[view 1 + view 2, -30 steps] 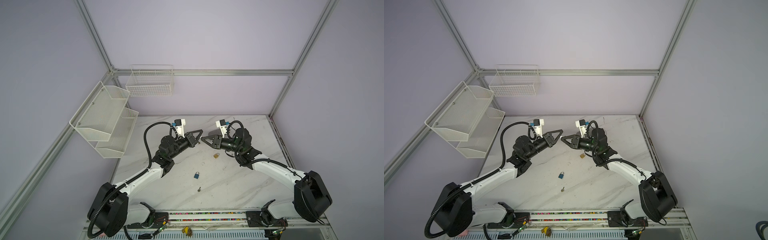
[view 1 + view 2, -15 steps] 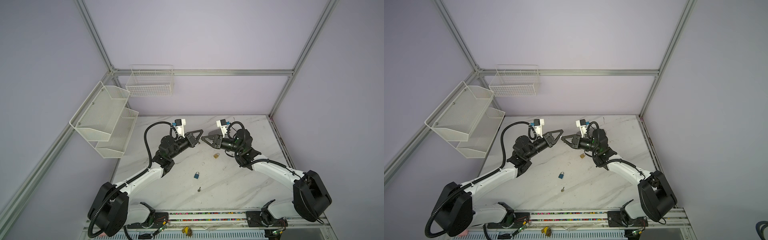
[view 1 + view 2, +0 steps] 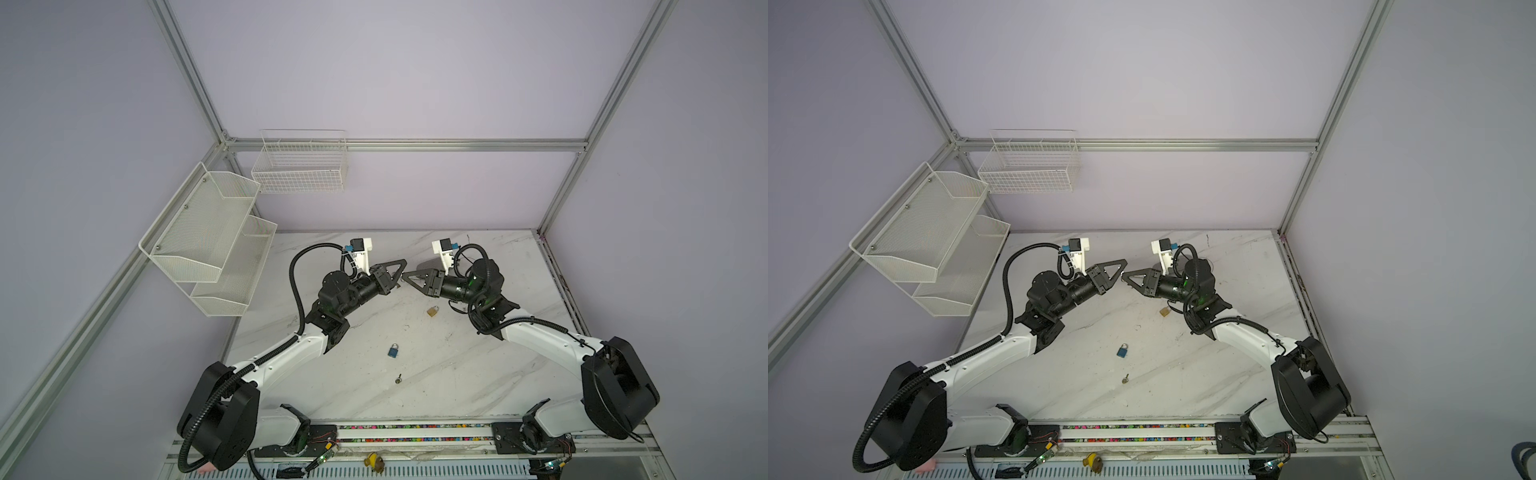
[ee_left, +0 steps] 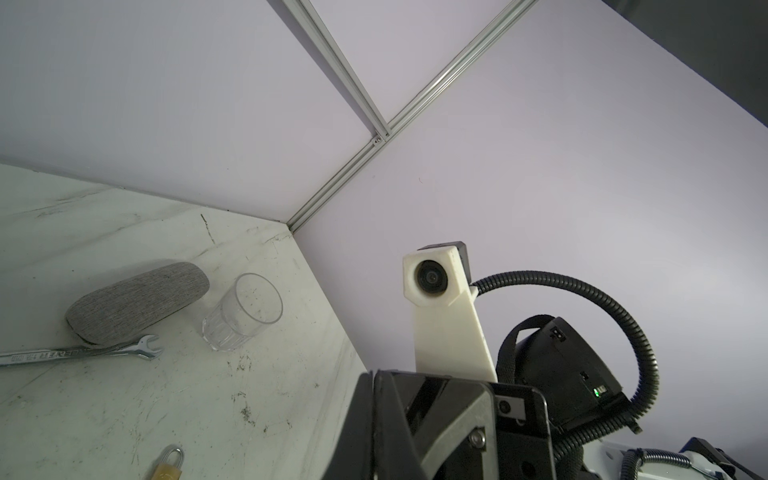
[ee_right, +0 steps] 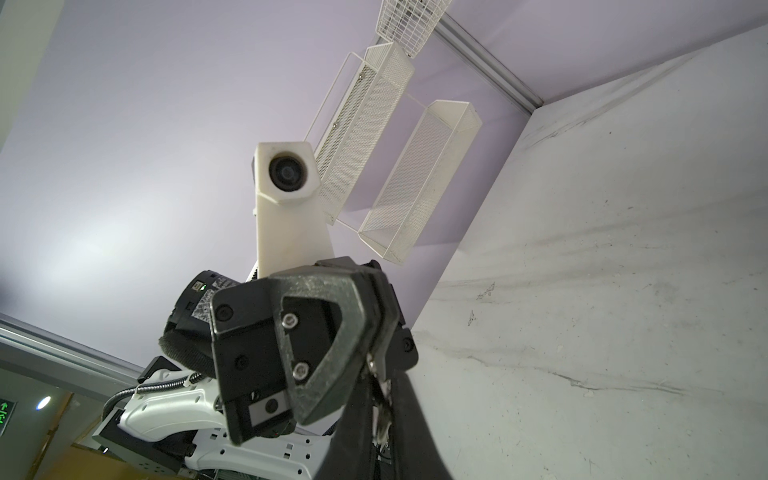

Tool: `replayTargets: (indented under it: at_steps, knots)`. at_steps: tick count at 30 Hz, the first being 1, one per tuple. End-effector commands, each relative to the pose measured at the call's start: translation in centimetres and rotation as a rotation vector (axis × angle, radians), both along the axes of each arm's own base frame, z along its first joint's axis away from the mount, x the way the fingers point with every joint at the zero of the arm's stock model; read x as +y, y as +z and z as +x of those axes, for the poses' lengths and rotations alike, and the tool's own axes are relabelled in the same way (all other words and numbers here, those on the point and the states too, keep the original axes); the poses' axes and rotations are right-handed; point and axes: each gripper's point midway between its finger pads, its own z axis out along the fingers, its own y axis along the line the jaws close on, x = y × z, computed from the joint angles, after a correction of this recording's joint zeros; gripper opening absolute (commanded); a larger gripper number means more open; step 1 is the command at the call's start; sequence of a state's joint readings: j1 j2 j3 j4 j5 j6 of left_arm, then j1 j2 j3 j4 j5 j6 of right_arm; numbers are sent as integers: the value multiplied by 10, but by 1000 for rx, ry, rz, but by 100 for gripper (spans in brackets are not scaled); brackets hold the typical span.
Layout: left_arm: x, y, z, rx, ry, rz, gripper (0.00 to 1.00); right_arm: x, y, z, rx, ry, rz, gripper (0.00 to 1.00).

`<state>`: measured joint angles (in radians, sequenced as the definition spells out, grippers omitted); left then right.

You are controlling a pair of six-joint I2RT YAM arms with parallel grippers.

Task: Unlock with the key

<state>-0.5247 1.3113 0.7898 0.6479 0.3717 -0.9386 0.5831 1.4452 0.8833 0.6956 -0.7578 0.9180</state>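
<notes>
loose key (image 3: 398, 378): lying flat near the front of the bench (image 3: 465, 374), nothing touching it; looking like a second key, but too small to be sure.
blue lock (image 3: 393, 350): lying just behind the loose key, shackle looking closed; no arm reaching for it.
brass lock (image 3: 432, 311): sitting further back, under the right arm's wrist and apart from both sets of jaws; shackle too small to read.
left gripper (image 5: 372, 359): hanging in mid-air over the middle of the bench, jaws fully closed and pinching one end of the held key (image 5: 379, 405).
right gripper (image 3: 406, 277): meeting the left one tip to tip, jaws narrowed to a slit either side of the held key; cannot tell whether they are clamping it.
back corner: case (image 4: 137, 307), glass (image 4: 245, 316) and wrench (image 4: 79, 353) sitting together, well apart from the locks.
step in hand: looking like a hand-over or re-grip of the held key between the two arms.
done: one key is up off the bench and sitting in the jaws.
left: settling the grip, bracing a lock (cannot tell which one is meant), seating the key, turning it, freeing the shackle; none of this is showing as begun.
progress: judging it early.
</notes>
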Motion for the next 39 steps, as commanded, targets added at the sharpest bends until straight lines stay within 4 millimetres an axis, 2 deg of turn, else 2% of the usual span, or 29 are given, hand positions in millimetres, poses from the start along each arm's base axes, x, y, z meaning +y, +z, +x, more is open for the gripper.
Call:
replayTargets:
  at_steps: [1,10,13,16,17,19,21,24,30,36,39]
  knots:
    - [0,58,-7,-155,-18,-63,0,-1,4,-2,-4,8,24,11]
    - [3,60,-8,-166,-1,-59,0,-4,9,-1,-8,-10,25,0]
    - [4,63,-9,-174,-1,-61,0,-8,13,2,-22,-42,5,0]
    - [5,67,-10,-179,1,-62,12,-9,13,3,-39,-56,-33,0]
    - [5,68,-10,-180,2,-62,19,-9,13,3,-42,-58,-42,0]
    - [6,74,-12,-187,2,-63,43,-10,12,3,-44,-58,-65,0]
    - [8,79,-12,-186,10,-64,51,-12,3,5,-26,-70,-104,0]
    - [8,86,-12,-175,12,-36,63,-23,1,2,-29,-98,-138,0]
    - [13,59,3,-46,87,85,76,-51,-17,3,14,-165,-206,0]
    - [17,8,13,120,131,257,80,-93,-58,12,128,-264,-339,0]
    - [11,-18,16,184,128,368,80,-115,-83,16,191,-311,-411,0]
